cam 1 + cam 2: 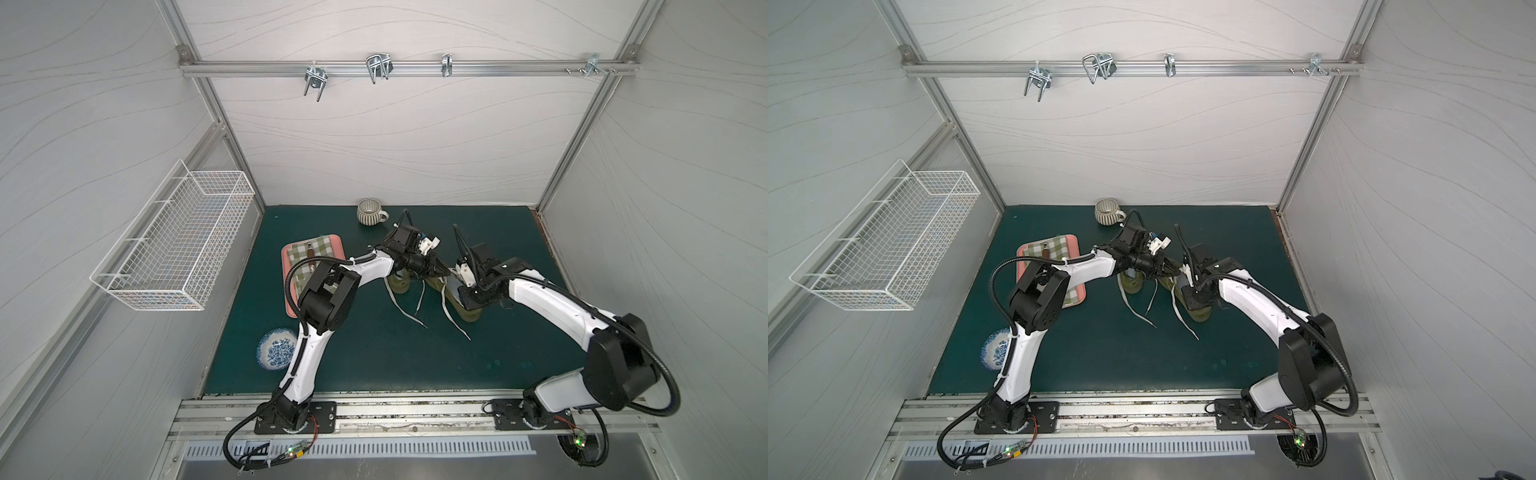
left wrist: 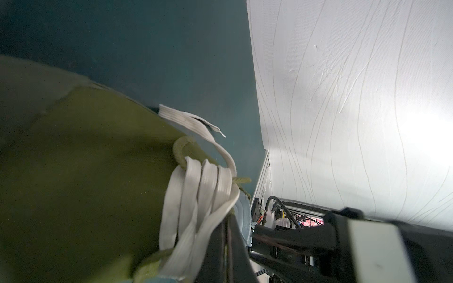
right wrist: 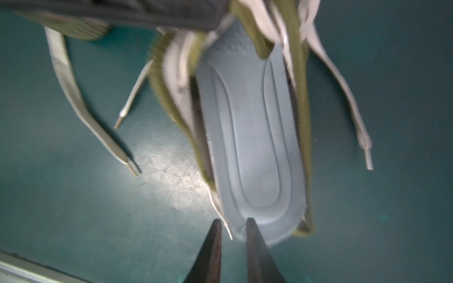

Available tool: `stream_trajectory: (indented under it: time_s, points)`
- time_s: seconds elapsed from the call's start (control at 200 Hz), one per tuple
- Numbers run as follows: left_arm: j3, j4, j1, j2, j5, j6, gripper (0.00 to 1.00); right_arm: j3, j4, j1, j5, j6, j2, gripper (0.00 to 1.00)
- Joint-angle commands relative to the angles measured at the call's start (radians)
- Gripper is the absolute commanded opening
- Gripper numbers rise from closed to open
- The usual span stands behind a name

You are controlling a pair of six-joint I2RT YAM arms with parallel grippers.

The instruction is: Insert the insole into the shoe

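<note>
An olive shoe [image 1: 469, 313] with loose white laces lies mid-table, seen in both top views [image 1: 1201, 313]. A pale blue insole [image 3: 250, 127] lies along its opening, its front under the tongue and its heel end jutting past the collar. My right gripper [image 3: 232, 221] is at that heel end, one finger over the insole and the other outside it, with the narrow gap mostly open. My left gripper [image 2: 227, 220] is shut at the laced edge of the shoe [image 2: 85, 171], a sliver of olive between its fingers. Its tip [image 1: 444, 272] is at the shoe's opening.
A second olive shoe [image 1: 401, 286] lies just left of the first, laces [image 1: 405, 311] trailing toward the front. A striped mug [image 1: 371, 212] stands at the back. A pink tray [image 1: 285, 259] with a checked cloth and a blue-patterned dish [image 1: 276, 348] lie left. A wire basket [image 1: 174, 245] hangs on the left wall.
</note>
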Motion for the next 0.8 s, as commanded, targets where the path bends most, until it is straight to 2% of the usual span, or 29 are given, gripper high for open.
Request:
stream_trajectory:
  time_s: [0.0, 0.04, 0.115, 0.305, 0.4, 0.53, 0.685, 0.795]
  points:
    - [0.009, 0.022, -0.002, -0.026, 0.003, 0.001, 0.0, 0.004, 0.087, -0.073, -0.107, 0.086, 0.176, 0.12]
    - [-0.002, 0.044, -0.004, -0.033, 0.002, -0.012, 0.0, 0.034, 0.065, -0.054, -0.085, 0.077, 0.181, 0.12]
    - [-0.011, 0.06, -0.004, -0.037, 0.002, -0.024, 0.0, 0.052, 0.047, -0.007, -0.016, 0.069, 0.104, 0.12]
    - [-0.013, 0.049, -0.003, -0.049, 0.006, -0.017, 0.0, 0.111, -0.074, 0.011, 0.044, 0.067, -0.04, 0.13]
    - [-0.011, 0.034, -0.002, -0.052, 0.006, -0.003, 0.0, 0.107, -0.076, 0.022, 0.068, 0.078, -0.073, 0.14]
    - [-0.01, 0.026, -0.002, -0.054, 0.004, -0.004, 0.0, 0.044, 0.0, 0.023, 0.106, 0.114, 0.001, 0.16]
    - [-0.024, 0.018, -0.003, -0.064, -0.007, 0.003, 0.0, 0.004, 0.066, 0.031, 0.108, 0.132, 0.157, 0.13]
    - [-0.034, 0.021, -0.002, -0.061, -0.006, 0.001, 0.0, 0.028, 0.034, 0.065, 0.159, 0.139, 0.111, 0.13]
